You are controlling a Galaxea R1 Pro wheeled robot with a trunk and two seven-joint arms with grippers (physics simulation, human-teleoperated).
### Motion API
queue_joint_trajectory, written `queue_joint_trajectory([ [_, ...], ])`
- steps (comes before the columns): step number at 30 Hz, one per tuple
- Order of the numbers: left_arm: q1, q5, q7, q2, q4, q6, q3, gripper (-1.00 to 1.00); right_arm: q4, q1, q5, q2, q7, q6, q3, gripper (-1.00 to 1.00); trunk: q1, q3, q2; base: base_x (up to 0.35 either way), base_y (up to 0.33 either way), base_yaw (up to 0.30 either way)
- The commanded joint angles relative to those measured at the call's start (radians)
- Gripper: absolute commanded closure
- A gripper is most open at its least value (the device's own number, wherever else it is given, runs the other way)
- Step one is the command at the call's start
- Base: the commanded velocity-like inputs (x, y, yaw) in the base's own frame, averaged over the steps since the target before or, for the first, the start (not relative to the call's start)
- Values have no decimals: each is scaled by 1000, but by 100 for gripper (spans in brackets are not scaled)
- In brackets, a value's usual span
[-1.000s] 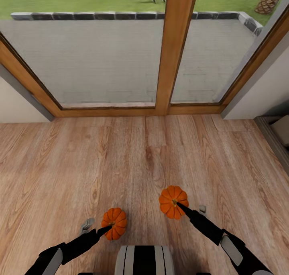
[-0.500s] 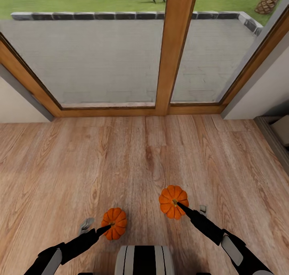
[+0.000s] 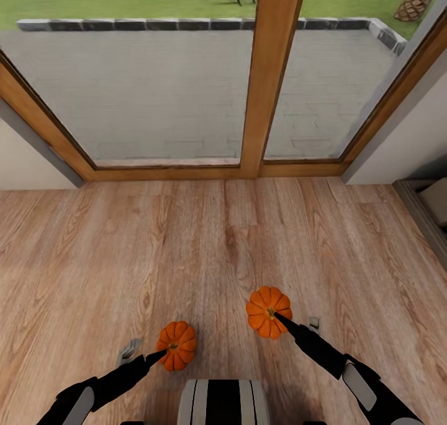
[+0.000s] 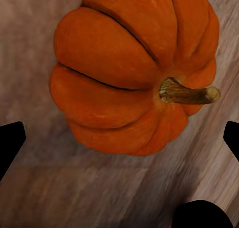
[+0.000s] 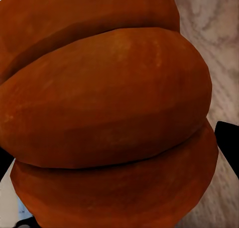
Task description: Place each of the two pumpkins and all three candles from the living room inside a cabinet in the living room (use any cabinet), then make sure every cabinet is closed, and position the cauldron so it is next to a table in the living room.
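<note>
While I stand facing the glazed patio doors (image 3: 186, 90) of the living room, two orange pumpkins sit on the wooden floor (image 3: 205, 239) just ahead of my base. My left hand (image 3: 144, 355) reaches toward the left pumpkin (image 3: 176, 345), one dark fingertip showing in front of its near side by the stem, the other finger (image 3: 129, 350) lying apart on the floor side; from the left wrist camera this pumpkin (image 4: 134, 73) sits between and beyond my two black fingertips (image 4: 10, 143), which stand wide apart and clear of it, so the hand is open and grips nothing. Its brownish stem (image 4: 188, 92) points sideways across the floorboards.

My right hand (image 3: 295, 324) comes at the right pumpkin (image 3: 267, 312) from the near right, one dark fingertip resting on its crown at the stem, the other pale tip (image 3: 313, 322) showing beside it above the floor. From the right wrist camera this pumpkin (image 5: 104, 113) presses up very close, with a black fingertip (image 5: 228, 138) at its edge; whether the fingers clamp the fruit I cannot tell.

Both pumpkins lie well apart from each other, each near its own hand. At the far right edge a low dark unit (image 3: 428, 217) with a pale inside shows partly.
</note>
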Motion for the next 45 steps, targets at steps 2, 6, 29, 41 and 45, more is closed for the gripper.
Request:
queue_joint_trajectory([
  [2,-1,-1,4,-1,15,8,1,-100,0,0,-11,-1,5,9,4,100,0,-1,0,0,0,0],
  [6,-2,-9,0,-2,24,7,-2,-100,0,0,-11,0,7,9,4,100,0,-1,0,0,0,0],
  [29,-33,7,7,40,34,-59,100,-100,0,0,-8,3,-6,8,6,100,0,-1,0,0,0,0],
  [41,-32,-3,45,9,41,-67,109,-100,2,0,-8,2,-6,-17,6,100,0,-1,0,0,0,0],
  [45,-32,-2,45,5,35,-68,107,-100,2,0,-8,2,-7,-19,6,100,0,-1,0,0,0,0],
])
